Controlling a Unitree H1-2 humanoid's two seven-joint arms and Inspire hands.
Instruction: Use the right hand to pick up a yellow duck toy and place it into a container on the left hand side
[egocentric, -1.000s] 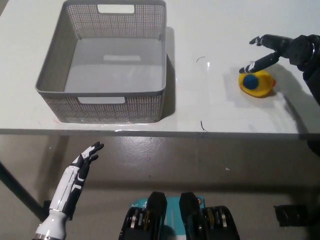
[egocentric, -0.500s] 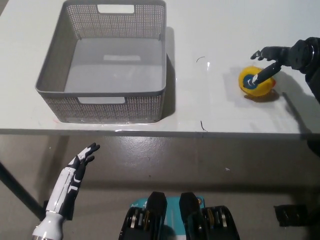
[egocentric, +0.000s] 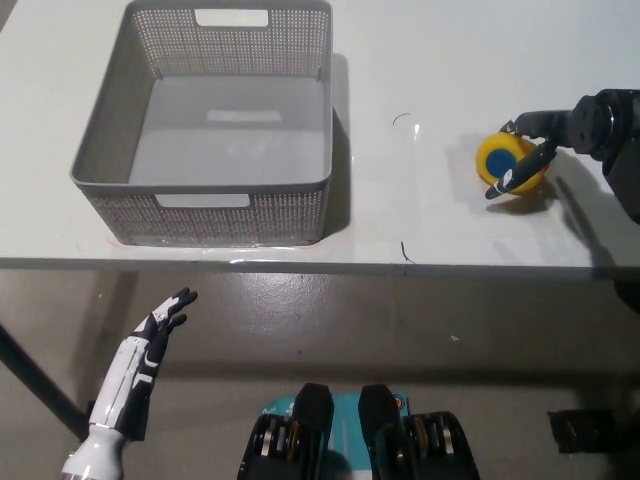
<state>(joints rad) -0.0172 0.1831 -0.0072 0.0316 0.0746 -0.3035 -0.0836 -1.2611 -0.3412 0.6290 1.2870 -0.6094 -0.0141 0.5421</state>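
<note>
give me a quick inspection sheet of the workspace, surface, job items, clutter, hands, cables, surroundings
surface: white table, a few small dark marks near its front edge
job's things: yellow duck toy with a blue patch, at the table's right side; grey mesh container at the left, nothing seen inside
clutter: nothing seen
hands: right hand is at the duck, black fingers open on either side of it, duck not lifted off the table; left hand rests below the table edge at lower left, holding nothing, fingers apart
cables: nothing seen
surroundings: grey floor below the table, a dark table leg at far left, a small dark object on the floor at lower right
</note>
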